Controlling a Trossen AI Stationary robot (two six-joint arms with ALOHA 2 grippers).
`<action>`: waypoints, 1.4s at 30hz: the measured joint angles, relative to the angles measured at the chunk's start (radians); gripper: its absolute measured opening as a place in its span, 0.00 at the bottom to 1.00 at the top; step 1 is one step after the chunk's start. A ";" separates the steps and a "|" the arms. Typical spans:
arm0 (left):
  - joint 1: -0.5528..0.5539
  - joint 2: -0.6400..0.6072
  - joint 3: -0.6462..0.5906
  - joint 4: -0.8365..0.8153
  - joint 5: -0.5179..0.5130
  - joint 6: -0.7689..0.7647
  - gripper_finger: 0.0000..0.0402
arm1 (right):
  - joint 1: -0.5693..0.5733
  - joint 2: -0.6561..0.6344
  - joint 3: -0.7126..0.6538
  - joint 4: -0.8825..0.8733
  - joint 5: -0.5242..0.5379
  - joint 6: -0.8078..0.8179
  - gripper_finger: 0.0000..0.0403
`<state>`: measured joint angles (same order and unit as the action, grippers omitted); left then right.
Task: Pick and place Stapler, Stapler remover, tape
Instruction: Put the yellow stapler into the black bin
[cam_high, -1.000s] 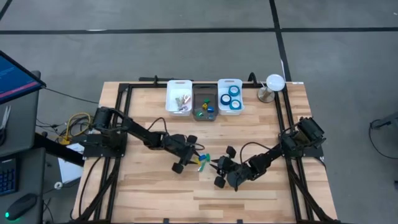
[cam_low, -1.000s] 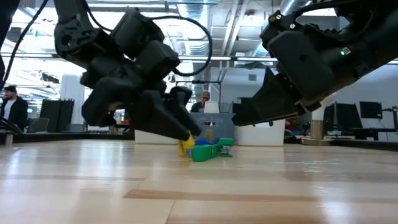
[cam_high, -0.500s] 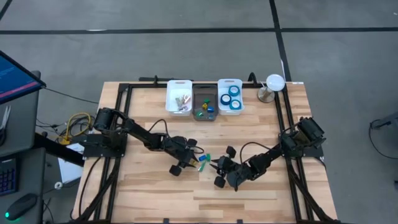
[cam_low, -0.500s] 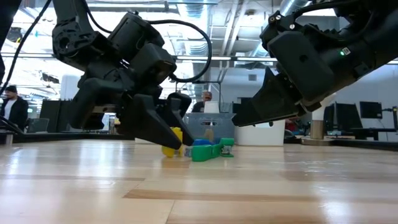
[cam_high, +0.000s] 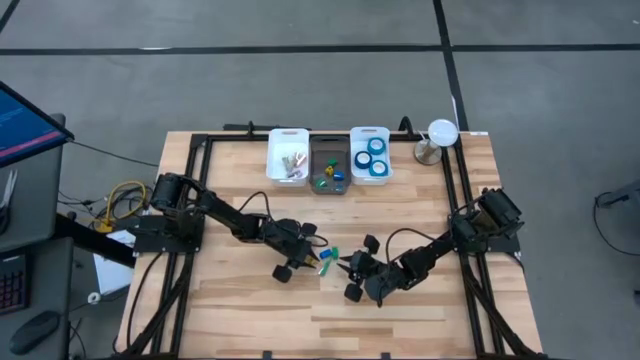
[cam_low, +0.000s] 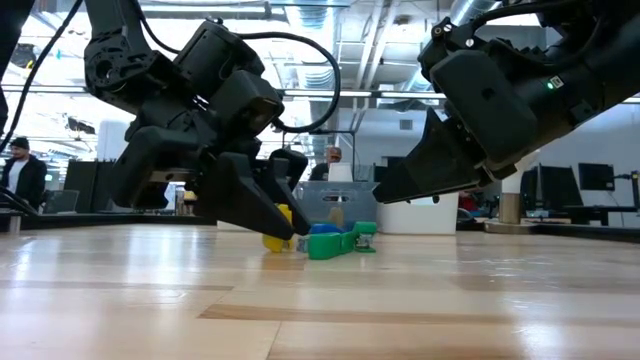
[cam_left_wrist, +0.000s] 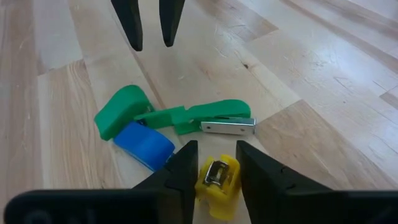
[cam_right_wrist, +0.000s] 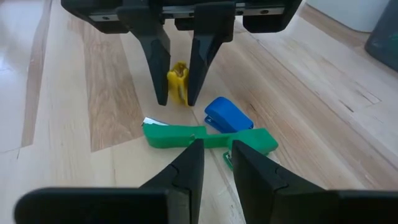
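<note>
High view: my left gripper sits at table centre over the small pile of pieces, and it has drawn back toward eight o'clock from where it stood a second ago. Right gripper waits just at three o'clock of the pile, unmoved. The tape, blue rolls, lies in the white bin at twelve o'clock on the far edge.

Low view: left fingers are down at the board, tips either side of the yellow piece, which has shown itself more fully since a second ago. The green stapler lies flat just beyond it.

Left wrist view: jaws have narrowed over the last second and now bracket the yellow piece, likely the stapler remover; small gaps show each side, so closing, not yet clamped. Blue piece touches the green stapler.

Right wrist view: my right fingers stand slightly apart, holding nothing, pointed at the green stapler.

Reading: the pick of the yellow piece is about to seat; the lift and carry to a bin come next.
</note>
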<state>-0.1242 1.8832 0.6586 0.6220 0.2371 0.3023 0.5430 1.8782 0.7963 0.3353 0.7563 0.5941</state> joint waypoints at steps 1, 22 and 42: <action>0.000 0.000 0.000 0.000 0.000 0.000 0.23 | 0.000 0.000 0.000 0.000 0.000 0.000 0.19; 0.000 -0.056 0.000 0.010 -0.005 0.000 0.16 | 0.000 0.000 0.000 0.001 0.000 0.000 0.19; 0.098 -0.328 0.000 -0.021 -0.309 0.060 0.16 | 0.000 0.000 0.000 0.017 0.000 0.001 0.19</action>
<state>-0.0262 1.5547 0.6590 0.6010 -0.0722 0.3622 0.5430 1.8782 0.7959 0.3523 0.7559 0.5949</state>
